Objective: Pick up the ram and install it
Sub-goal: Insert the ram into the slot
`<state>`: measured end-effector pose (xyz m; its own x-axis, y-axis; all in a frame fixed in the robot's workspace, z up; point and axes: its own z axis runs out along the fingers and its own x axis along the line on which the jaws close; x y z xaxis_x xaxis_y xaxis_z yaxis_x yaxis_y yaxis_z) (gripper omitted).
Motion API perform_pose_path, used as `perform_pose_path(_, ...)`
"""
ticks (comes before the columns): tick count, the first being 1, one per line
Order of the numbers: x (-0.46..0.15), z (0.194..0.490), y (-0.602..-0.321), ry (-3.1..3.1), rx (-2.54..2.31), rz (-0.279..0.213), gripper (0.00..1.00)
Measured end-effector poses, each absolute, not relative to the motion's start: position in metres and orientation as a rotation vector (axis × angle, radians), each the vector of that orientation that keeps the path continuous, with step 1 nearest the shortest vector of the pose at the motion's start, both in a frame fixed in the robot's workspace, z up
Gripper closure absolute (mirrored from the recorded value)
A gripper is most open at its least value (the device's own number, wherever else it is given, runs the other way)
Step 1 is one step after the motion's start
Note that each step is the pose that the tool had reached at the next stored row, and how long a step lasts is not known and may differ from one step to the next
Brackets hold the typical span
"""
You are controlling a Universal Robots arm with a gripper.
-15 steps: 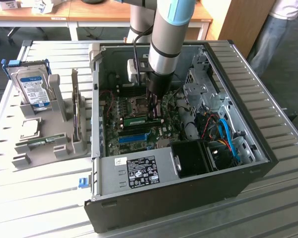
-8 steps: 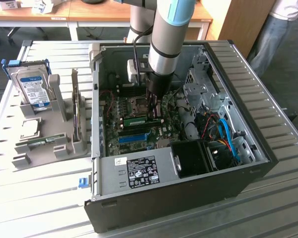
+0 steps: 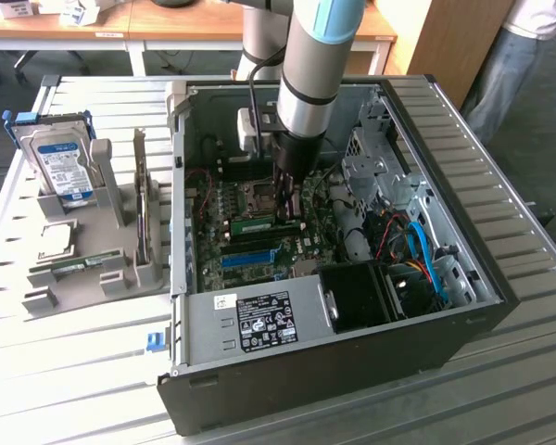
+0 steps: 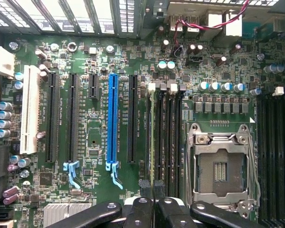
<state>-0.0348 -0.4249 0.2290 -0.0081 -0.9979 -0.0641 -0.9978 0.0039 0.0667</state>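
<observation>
1. One arm [image 3: 310,83] is reaching down into the open computer case [image 3: 500,278], its gripper [image 3: 290,211] [image 4: 153,185] hanging low over the motherboard [image 4: 90,137].
2. Two fingers [image 4: 145,186] are pressing almost together, pinching the thin top edge of the ram [image 3: 258,225].
3. That ram is standing on edge in a dark slot, between the blue slot [image 4: 112,118] and the processor socket [image 4: 221,166].
4. Off at the exterior view's left, a hard drive [image 3: 60,162] is standing in a grey holder [image 3: 107,181], well apart from the case.
</observation>
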Motion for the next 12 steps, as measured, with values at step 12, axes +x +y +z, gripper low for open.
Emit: perform_pose_path(12, -0.0333, 0.2305, -0.425, -2.22, 2.206, -0.154, 0.88)
